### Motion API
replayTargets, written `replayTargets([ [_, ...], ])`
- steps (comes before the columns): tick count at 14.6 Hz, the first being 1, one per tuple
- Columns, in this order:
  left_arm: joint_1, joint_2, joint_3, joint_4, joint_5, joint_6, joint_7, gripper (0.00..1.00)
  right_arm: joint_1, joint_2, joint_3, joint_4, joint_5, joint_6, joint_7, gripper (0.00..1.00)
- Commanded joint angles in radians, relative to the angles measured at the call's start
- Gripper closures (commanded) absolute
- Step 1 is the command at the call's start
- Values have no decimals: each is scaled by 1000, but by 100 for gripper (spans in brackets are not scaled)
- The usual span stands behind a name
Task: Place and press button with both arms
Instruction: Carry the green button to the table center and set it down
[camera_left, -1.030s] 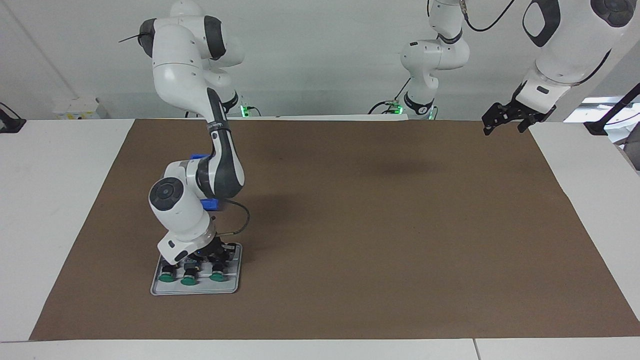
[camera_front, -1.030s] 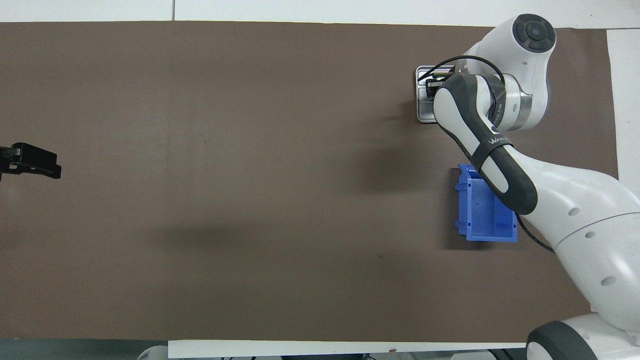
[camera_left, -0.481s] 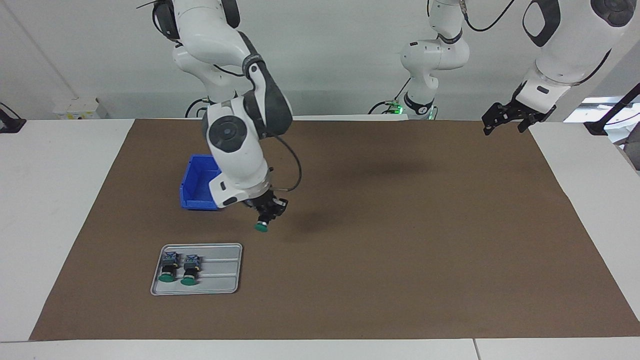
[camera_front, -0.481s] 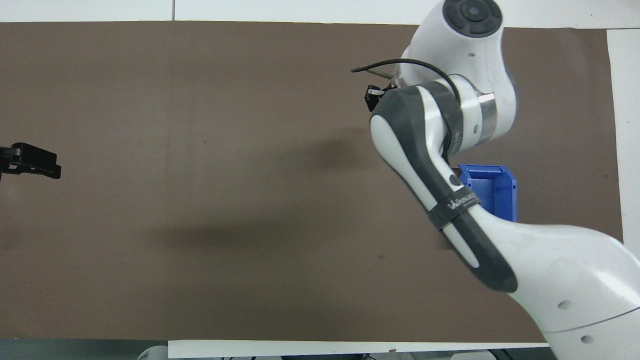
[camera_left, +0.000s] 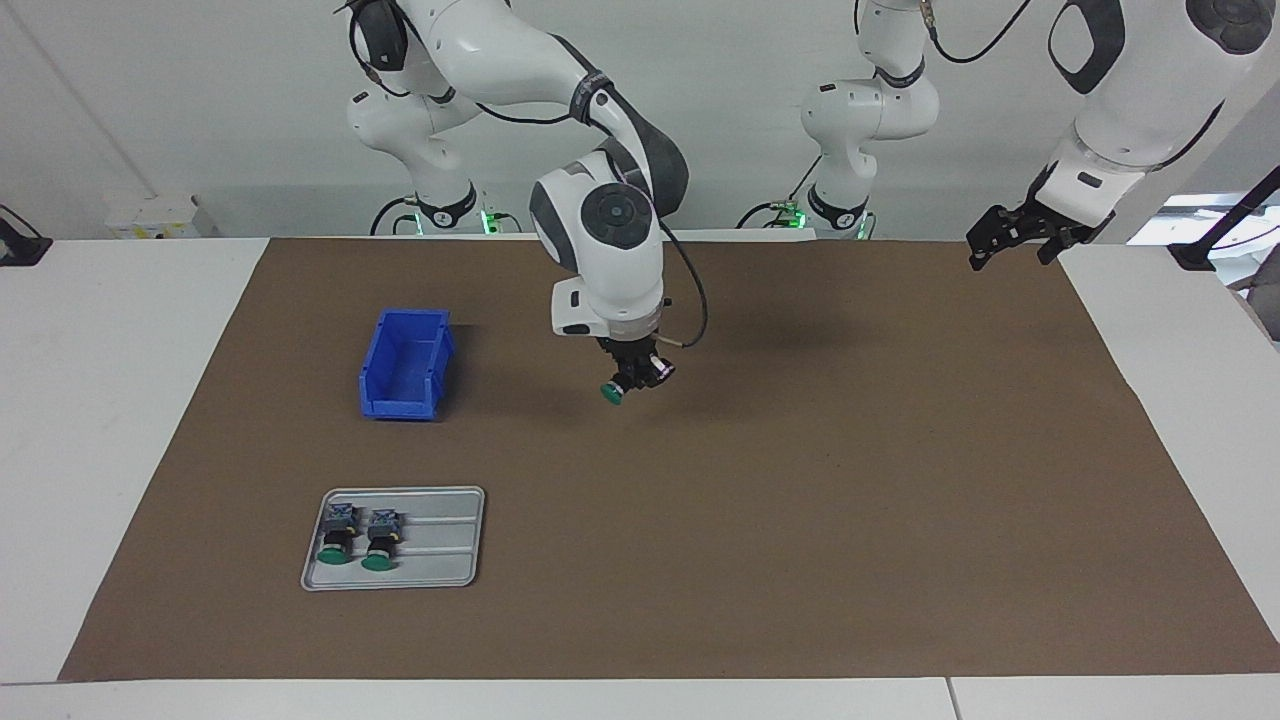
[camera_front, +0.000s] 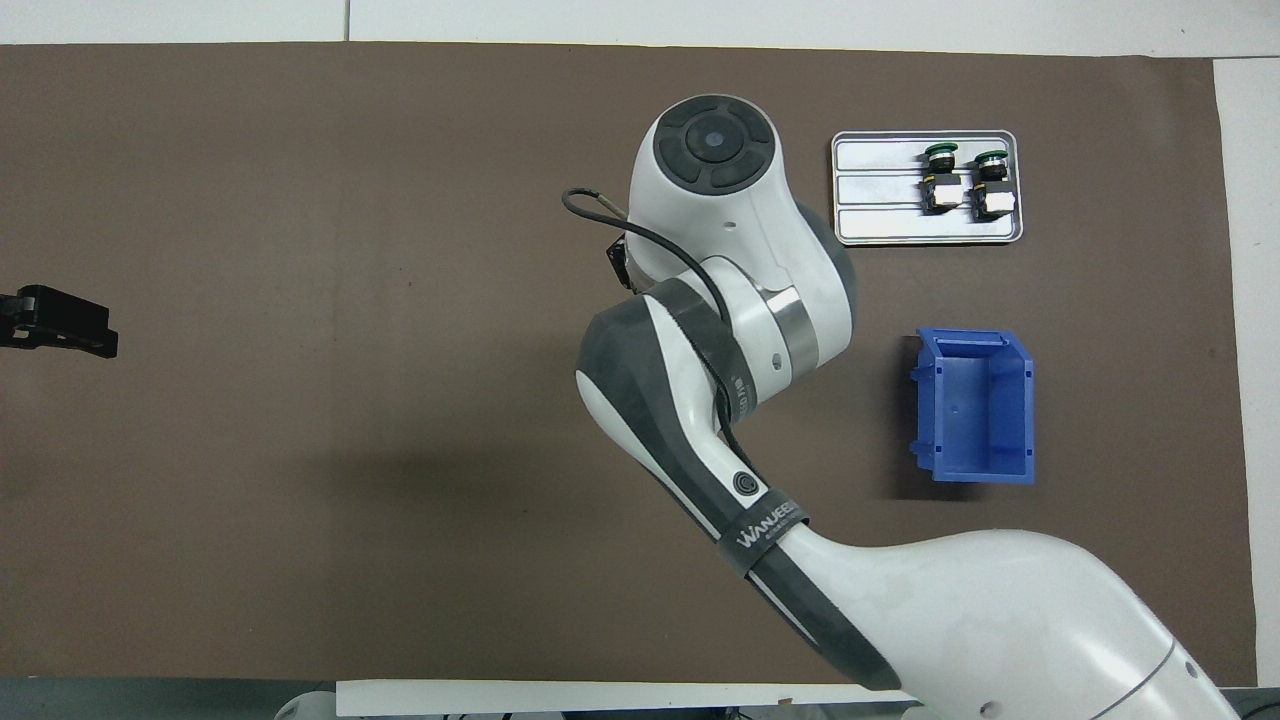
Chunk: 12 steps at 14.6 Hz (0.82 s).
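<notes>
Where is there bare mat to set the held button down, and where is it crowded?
The right gripper holds the button over bare mat mid-table. From there to the left arm's end, where the left gripper waits open, all is free. Crowded only at the right arm's end: the blue bin and, farther from the robots, the tray with two buttons.

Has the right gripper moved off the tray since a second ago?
Yes. The right gripper, shut on a button, has left the tray and now hangs past the blue bin, over mid-table.
</notes>
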Motion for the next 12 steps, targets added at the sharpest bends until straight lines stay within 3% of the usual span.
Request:
replayTargets([
  [1,5,-24,1,-21,19,-4,-6,0,33,-13,-4,-46,16,13,329,89],
  [3,3,-24,1,-23,19,-2,-6,0,59,20,-4,-46,13,51,582,84],
  [6,5,-24,2,-24,19,-2,-10,0,82,49,-4,-57,7,85,634,84],
  [9,6,-24,4,-24,19,-4,-10,0,103,48,-4,-132,7,226,729,83],
  [12,6,-24,4,-24,19,-4,-10,0,106,40,-4,-170,7,271,738,79],
])
